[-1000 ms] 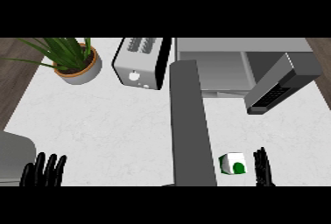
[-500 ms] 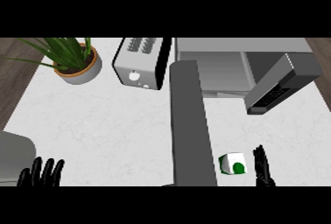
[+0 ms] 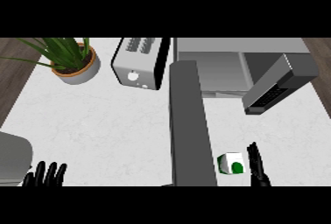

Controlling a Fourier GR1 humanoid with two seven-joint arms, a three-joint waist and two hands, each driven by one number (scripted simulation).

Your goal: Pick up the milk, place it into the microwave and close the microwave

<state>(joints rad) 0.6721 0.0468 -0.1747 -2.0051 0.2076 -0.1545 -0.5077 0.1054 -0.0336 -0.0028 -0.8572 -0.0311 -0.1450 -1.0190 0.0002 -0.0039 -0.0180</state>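
The milk [image 3: 230, 163], a small white carton with a green mark, stands on the white counter at the lower right. My right hand [image 3: 256, 166] is just to its right, fingers straight and pointing away from me, right beside the carton. The microwave [image 3: 223, 65] sits at the top right with its door [image 3: 278, 83] swung open toward me. My left hand [image 3: 45, 175] rests at the lower left edge, fingers up, far from the carton.
A silver toaster [image 3: 139, 63] stands left of the microwave. A potted plant [image 3: 74, 63] is at the top left. A long grey upright panel [image 3: 189, 127] runs down the middle. A grey object [image 3: 13, 159] lies at the left edge.
My left hand has slid lower toward the view's bottom edge. My right hand has drifted slightly closer to the carton.
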